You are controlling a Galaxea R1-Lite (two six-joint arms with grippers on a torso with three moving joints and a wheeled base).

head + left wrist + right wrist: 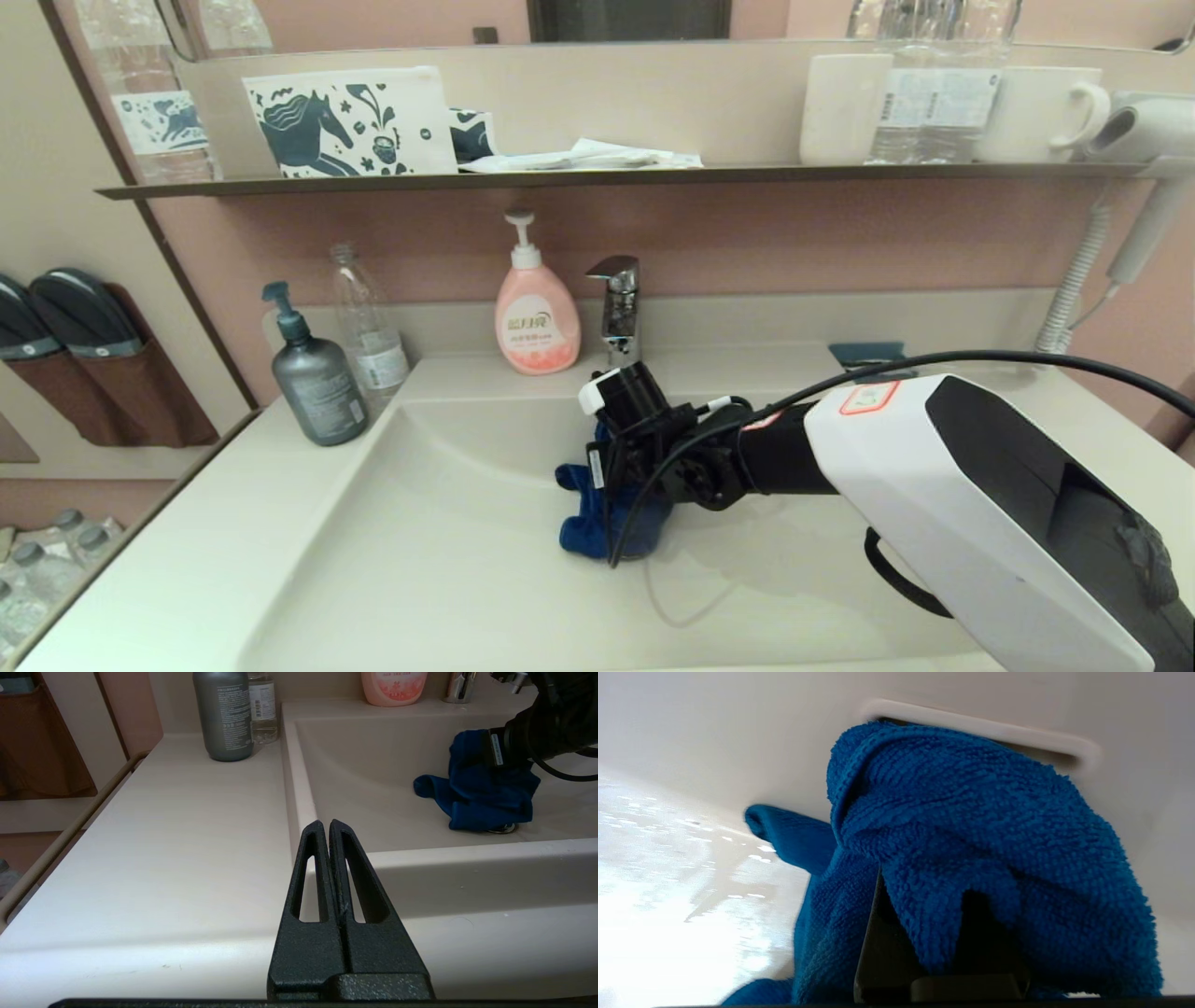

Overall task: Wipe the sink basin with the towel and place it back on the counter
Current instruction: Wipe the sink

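The royal-blue towel (pixel 586 527) lies bunched on the floor of the off-white sink basin (pixel 439 541), near its middle. My right gripper (pixel 611 467) reaches down into the basin and is shut on the towel (pixel 971 826), whose folds drape over the dark fingers (pixel 882 947). Behind the cloth shows the overflow slot (pixel 1057 751). In the left wrist view the towel (pixel 486 793) covers most of the chrome drain plug (pixel 504 829). My left gripper (pixel 324 823) is shut and empty, parked low over the counter (pixel 187 835) by the basin's near left corner.
A grey pump bottle (pixel 317 383), a clear bottle (pixel 369 327), a pink soap dispenser (pixel 535 317) and the chrome faucet (pixel 616 308) line the counter's back. A small teal tray (pixel 868 355) sits back right. A dark shelf (pixel 607 174) and a hair dryer (pixel 1148 131) hang above.
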